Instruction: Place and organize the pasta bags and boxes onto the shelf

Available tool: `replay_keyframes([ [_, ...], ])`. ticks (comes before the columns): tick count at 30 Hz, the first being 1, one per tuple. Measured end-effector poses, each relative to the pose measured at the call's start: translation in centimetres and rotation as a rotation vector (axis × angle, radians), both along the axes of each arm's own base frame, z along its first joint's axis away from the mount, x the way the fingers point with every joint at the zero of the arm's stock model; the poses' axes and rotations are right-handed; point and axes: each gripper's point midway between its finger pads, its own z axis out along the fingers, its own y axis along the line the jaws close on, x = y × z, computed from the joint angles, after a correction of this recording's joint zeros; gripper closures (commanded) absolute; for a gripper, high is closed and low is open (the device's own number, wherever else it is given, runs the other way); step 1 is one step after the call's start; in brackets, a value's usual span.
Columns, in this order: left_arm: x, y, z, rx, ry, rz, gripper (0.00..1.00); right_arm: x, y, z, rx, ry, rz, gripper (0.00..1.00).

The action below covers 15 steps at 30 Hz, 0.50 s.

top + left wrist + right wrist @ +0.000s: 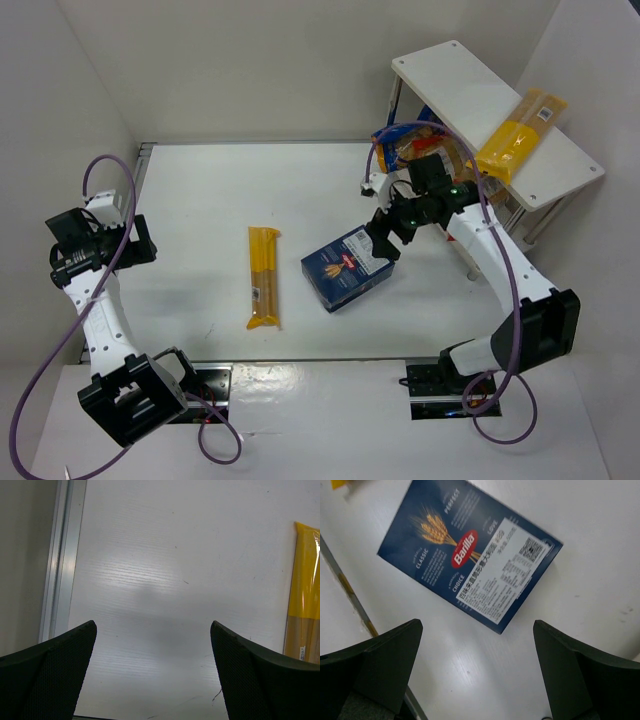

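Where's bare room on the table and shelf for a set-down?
Bare: table left of the spaghetti pack; far end of the shelf top. Crowded: Barilla box by the right claw; second spaghetti pack on the shelf's near end.

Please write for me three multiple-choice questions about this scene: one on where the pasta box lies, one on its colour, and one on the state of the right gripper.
1. The pasta box lies:
A. on the top board of the shelf
B. on the table, left of the shelf
C. under the shelf

2. The box is mostly:
A. dark blue
B. green
C. orange

3. The right gripper is:
A. shut on the box
B. shut and empty
C. open and empty

Answers:
1 B, the top view shows it flat on the white table.
2 A, the right wrist view shows its dark blue face.
3 C, its fingers stand wide apart with nothing between them.
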Motion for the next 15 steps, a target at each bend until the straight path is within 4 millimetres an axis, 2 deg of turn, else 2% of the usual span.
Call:
replay_keyframes([
  [3, 0.0, 0.0, 0.0, 0.0, 0.0, 0.0, 0.0, -0.5, -0.7, -2.9, -0.036, 0.055, -0.038, 0.0],
  [5, 0.0, 0.0, 0.0, 0.0, 0.0, 0.0, 0.0, -0.6, -1.0, -4.0, -0.053, 0.074, -0.067, 0.0],
  [9, 0.0, 0.0, 0.0, 0.0, 0.0, 0.0, 0.0, -0.4, -1.3, -5.5, -0.054, 0.086, -0.124, 0.0],
  [15, 0.0, 0.0, 0.0, 0.0, 0.0, 0.0, 0.0, -1.2, -1.6, -7.3, -0.032, 0.127, -0.186, 0.0],
])
